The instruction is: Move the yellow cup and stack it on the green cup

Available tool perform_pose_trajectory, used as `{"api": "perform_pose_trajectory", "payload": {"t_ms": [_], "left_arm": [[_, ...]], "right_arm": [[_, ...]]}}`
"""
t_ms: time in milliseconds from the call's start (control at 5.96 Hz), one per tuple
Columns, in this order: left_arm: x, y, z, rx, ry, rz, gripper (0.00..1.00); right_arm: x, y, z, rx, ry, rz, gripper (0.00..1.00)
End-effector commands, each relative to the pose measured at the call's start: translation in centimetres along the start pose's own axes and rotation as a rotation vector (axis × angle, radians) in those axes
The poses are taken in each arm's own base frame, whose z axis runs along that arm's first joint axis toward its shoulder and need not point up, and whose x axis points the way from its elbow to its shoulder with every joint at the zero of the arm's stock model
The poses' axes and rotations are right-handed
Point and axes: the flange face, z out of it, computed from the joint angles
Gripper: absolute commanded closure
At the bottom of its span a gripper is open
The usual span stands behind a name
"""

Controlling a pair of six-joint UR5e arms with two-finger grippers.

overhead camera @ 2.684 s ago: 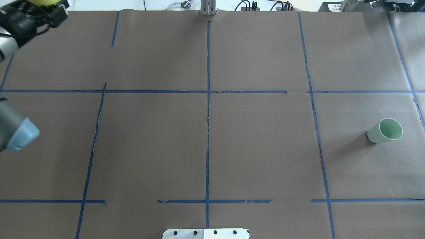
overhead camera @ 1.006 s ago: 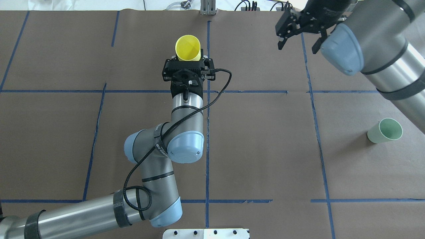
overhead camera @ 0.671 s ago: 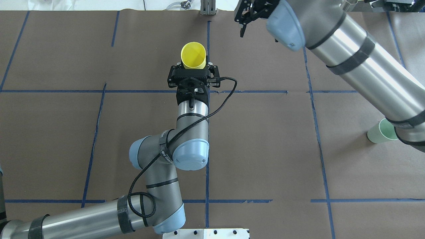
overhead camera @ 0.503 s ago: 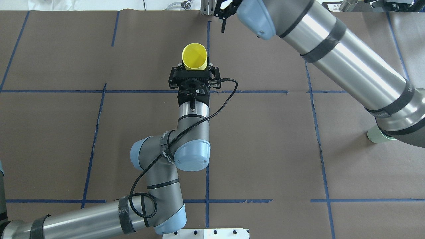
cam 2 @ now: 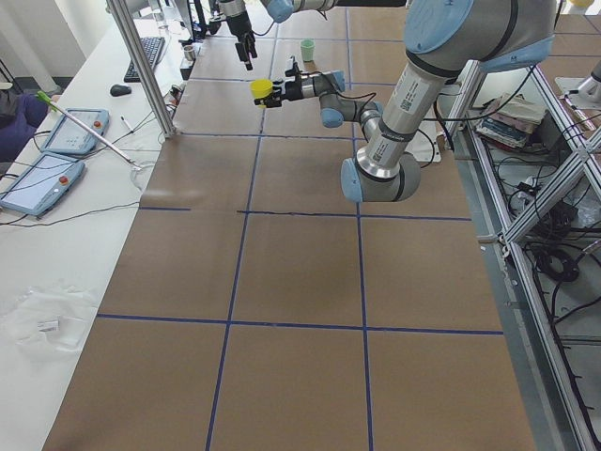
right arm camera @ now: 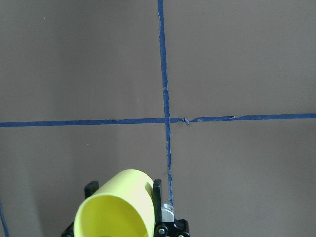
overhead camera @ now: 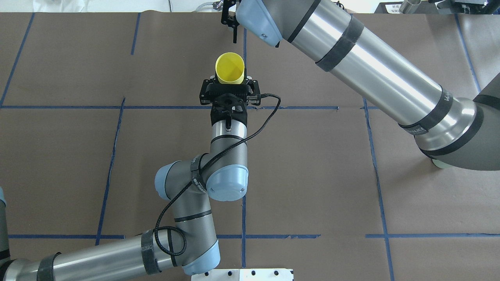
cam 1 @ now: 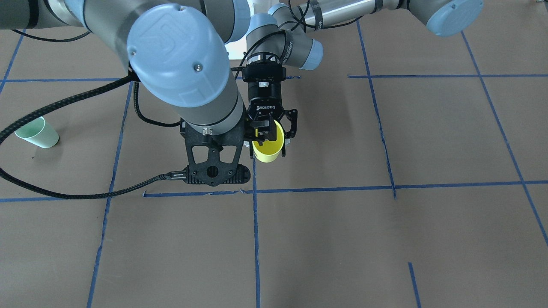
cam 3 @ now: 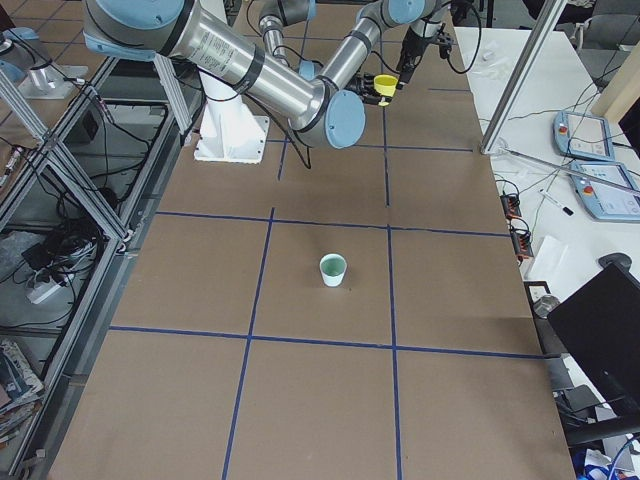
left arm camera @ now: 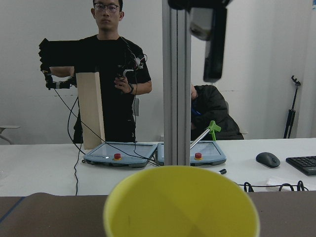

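Left tool (cam 1: 269,136): clenching the small bright yellow plastic cup (cam 1: 266,153), rim pointing up.
Right tool (overhead camera: 231,21): hovering beyond that rim; open and empty.

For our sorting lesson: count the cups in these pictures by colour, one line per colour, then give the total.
yellow cup: 1
green cup: 1
Total: 2
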Motion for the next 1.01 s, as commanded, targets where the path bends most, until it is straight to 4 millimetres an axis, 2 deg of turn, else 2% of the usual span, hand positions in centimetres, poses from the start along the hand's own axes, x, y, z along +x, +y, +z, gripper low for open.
{"api": "perform_pose_trajectory", "payload": {"t_ms": [0, 335, 671, 839], "left_arm": [[-0.1, 0.2, 0.0, -0.003, 0.001, 0.002, 0.55], [0.0, 0.1, 0.0, -0.004, 0.003, -0.002, 0.55], [0.0, 0.0, 0.0, -0.005, 0.004, -0.003, 0.55], [-0.1, 0.1, 0.0, -0.007, 0.004, -0.002, 0.55]], "right_arm": [[-1.0, 0.5, 1.4, 0.01, 0.036, -0.017, 0.04], [-3.0, 2.2, 4.1, 0.034, 0.098, -0.062, 0.11], [-3.6, 2.7, 4.2, 0.036, 0.096, -0.075, 0.12], [-3.5, 2.7, 4.7, 0.031, 0.102, -0.074, 0.25]]}}
